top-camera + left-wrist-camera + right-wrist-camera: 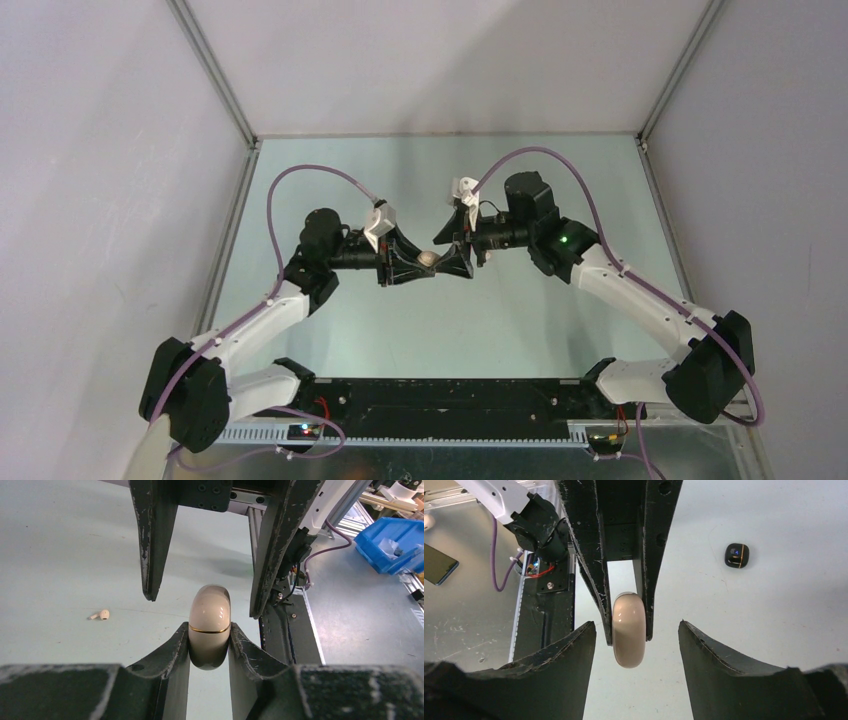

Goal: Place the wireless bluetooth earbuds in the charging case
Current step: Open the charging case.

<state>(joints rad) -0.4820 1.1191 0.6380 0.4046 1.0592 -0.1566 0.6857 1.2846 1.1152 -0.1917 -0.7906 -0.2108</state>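
Observation:
My left gripper (408,264) is shut on a cream oval charging case (427,258) with a gold seam, closed, held above the table. In the left wrist view the case (210,640) sits between my fingertips, its far half sticking out. My right gripper (452,262) faces it, open, its fingers on either side of the case's free end without touching; the right wrist view shows the case (629,645) between them. One off-white earbud (101,614) lies on the table, to the left in the left wrist view. No black earbuds are in view.
A small closed black case (737,555) with a blue light lies on the table, at the upper right of the right wrist view. The black base rail (440,395) runs along the near edge. A blue bin (395,542) and a phone (436,565) lie off the table.

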